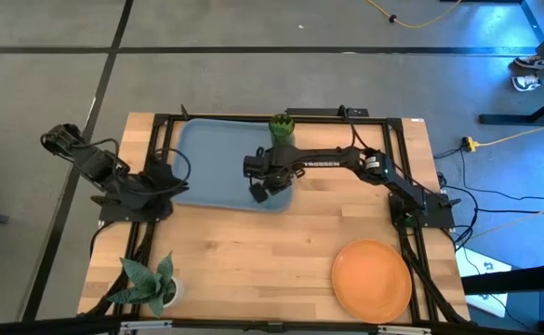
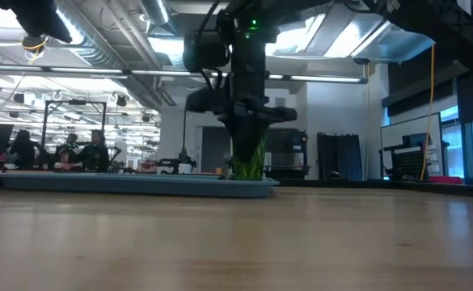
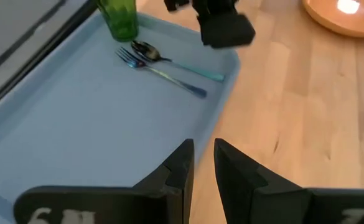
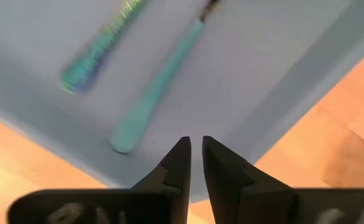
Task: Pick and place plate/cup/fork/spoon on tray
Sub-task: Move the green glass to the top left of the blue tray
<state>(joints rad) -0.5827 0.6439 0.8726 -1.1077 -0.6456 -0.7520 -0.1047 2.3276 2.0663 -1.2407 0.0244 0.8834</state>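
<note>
The blue-grey tray lies on the table's far left part. The green cup stands upright on its far right corner. The spoon and the fork lie flat side by side on the tray floor near its right end; both handles show in the right wrist view. My right gripper points down above the tray's near right corner, clear of both, with a narrow empty gap. My left gripper waits over the tray's left edge, slightly open and empty. The orange plate rests on the table at near right.
A leafy plant in a white pot stands at the table's near left corner. Black frame rails run along both sides of the tray. Bare wood stretches between the tray and the near edge.
</note>
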